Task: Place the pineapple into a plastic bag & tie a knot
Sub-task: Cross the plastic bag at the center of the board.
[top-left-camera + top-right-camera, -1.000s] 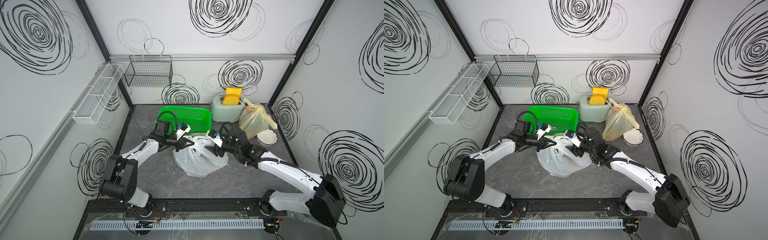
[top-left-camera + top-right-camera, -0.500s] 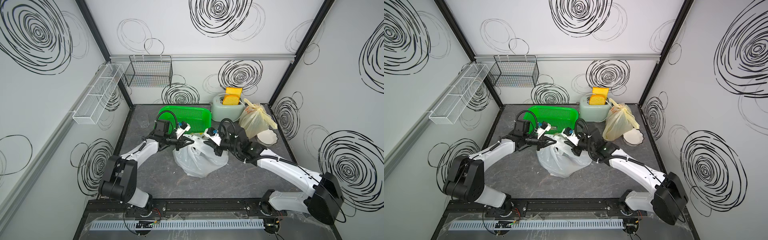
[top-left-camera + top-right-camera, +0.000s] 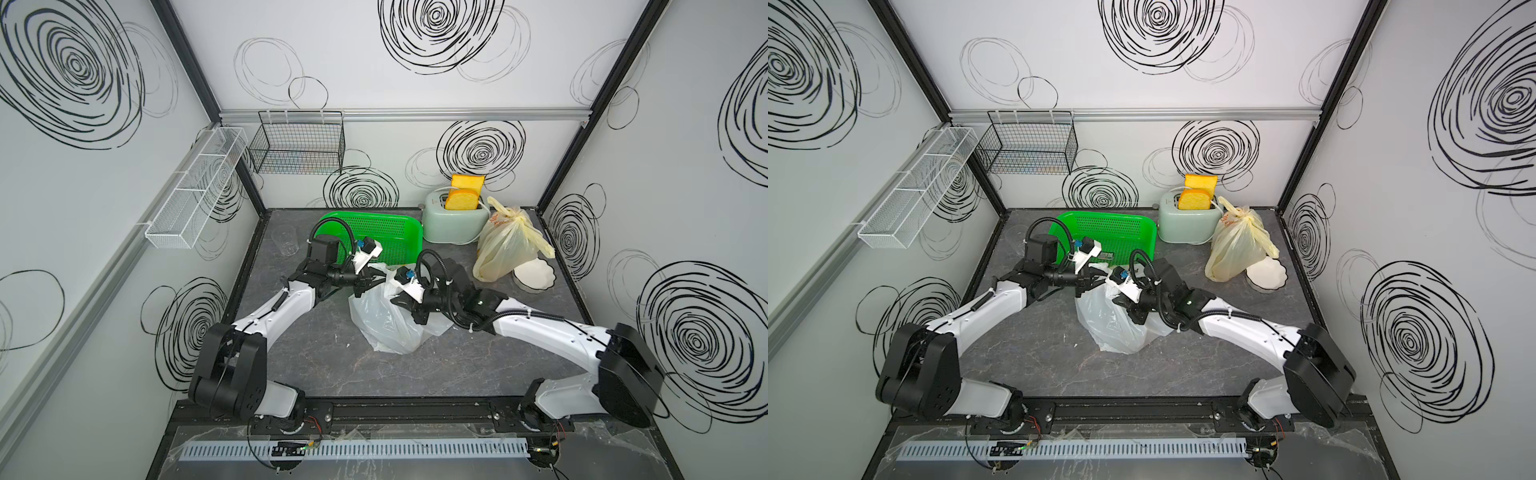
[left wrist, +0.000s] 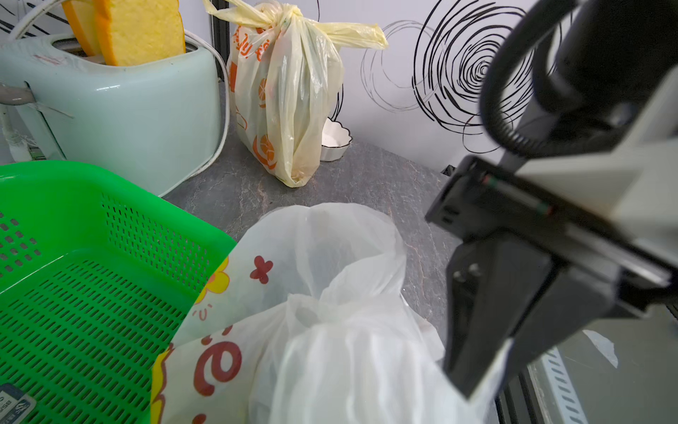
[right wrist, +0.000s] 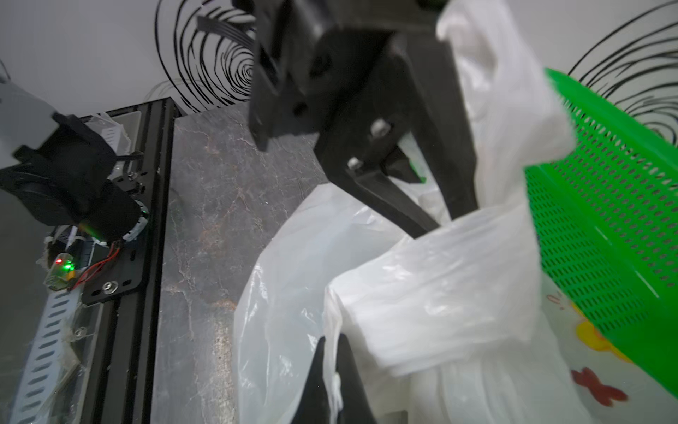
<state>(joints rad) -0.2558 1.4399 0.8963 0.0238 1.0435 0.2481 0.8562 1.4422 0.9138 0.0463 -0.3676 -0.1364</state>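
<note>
Left gripper (image 3: 375, 279), jaws clamped on the top of the white bag (image 3: 384, 328) slumped just in front of the green basket (image 3: 395, 230), right gripper (image 3: 395, 297) likewise pinching the bag's film, pineapple hidden from view.

Robot lab cell: swirl-printed walls (image 3: 353, 62), arms (image 3: 286, 301) on a rail (image 3: 395, 412).
</note>
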